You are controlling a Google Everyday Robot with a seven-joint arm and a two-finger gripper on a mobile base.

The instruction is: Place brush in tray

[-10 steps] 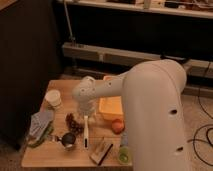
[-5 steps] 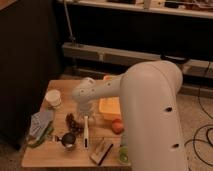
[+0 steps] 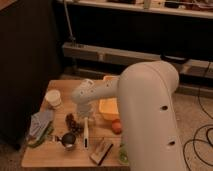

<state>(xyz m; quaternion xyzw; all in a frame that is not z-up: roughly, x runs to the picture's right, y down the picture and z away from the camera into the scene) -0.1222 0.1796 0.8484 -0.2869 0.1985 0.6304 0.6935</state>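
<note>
The gripper, partly open, sits at the brush's upper end beside the tray; an end-hold risks the brush pivoting and dropping.

Clad in smooth, rounded white shells, dotted with what may be dark screws; ends in a pale gripper above the wooden table.

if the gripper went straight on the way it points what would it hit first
Likely the brush, lying on the table right under the downward-pointing gripper; depth is unclear, so it could already touch it.
</note>
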